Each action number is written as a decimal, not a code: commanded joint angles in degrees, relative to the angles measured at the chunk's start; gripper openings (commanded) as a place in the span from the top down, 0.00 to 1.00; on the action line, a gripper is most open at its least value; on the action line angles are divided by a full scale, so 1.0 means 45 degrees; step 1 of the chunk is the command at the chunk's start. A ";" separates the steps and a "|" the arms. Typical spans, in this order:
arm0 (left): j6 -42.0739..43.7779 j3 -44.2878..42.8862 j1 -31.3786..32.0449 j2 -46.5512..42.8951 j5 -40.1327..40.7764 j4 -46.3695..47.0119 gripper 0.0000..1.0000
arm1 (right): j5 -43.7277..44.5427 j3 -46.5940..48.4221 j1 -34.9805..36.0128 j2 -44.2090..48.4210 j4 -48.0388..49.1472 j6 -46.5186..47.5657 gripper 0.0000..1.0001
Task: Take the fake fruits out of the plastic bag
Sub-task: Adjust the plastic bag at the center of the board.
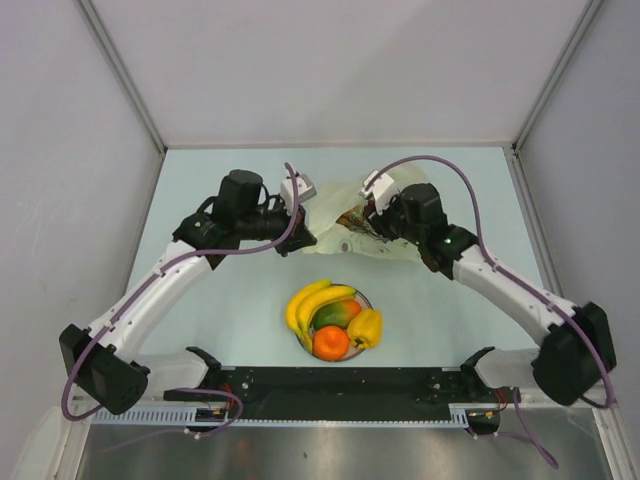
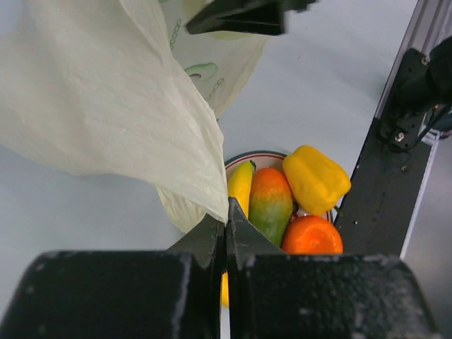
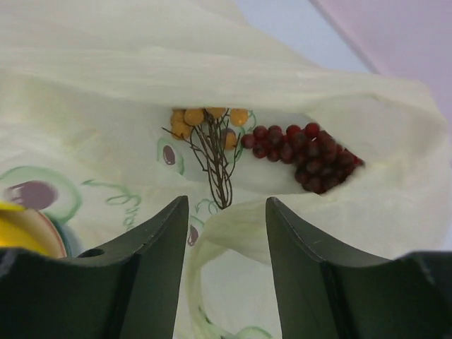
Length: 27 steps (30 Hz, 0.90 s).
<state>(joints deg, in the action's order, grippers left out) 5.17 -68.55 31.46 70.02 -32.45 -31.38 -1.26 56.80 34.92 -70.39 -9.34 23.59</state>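
Left gripper (image 2: 226,212) pinches edge of thin crinkled pale-yellow plastic bag (image 2: 106,99); right gripper (image 3: 226,212) parted, empty, dark-red grape bunch (image 3: 304,157) just ahead in bag mouth

in the top view a plate (image 1: 362,299) sits at lower centre of the frame. on it a banana bunch (image 1: 312,300) is at the left, a mango (image 1: 336,314) in the middle, an orange (image 1: 330,343) at the lower edge and a bell pepper (image 1: 365,327) at the right. the plastic bag (image 1: 350,228) is above the plate in the frame, near it. in the right wrist view, a grape bunch (image 3: 304,155) lies inside the bag, right of a berry sprig (image 3: 210,138).
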 commanded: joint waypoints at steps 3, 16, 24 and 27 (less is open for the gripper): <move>0.3923 -0.0412 -0.0058 -0.0598 0.0466 -0.2635 1.00 | 0.1640 0.1244 -0.2400 -0.3378 0.2385 -0.1704 0.44; 0.3989 -0.1384 -0.0058 0.1021 0.0902 -0.2950 1.00 | -0.3509 0.1969 -0.2294 -0.1683 0.0107 -0.2138 0.35; 0.3500 -0.1524 -0.0058 0.1374 0.1117 -0.2560 1.00 | -0.4741 0.1559 -0.1157 -0.1994 -0.1378 -0.1534 0.65; 0.3324 -0.1426 -0.0058 0.1199 0.1155 -0.2403 1.00 | -0.4332 0.1539 -0.1332 -0.2403 -0.1770 -0.0968 0.65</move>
<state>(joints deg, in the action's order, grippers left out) 21.85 -73.36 31.46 76.51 -27.22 -44.62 -20.47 63.88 30.17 -79.26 -13.06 16.08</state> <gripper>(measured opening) 0.006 0.350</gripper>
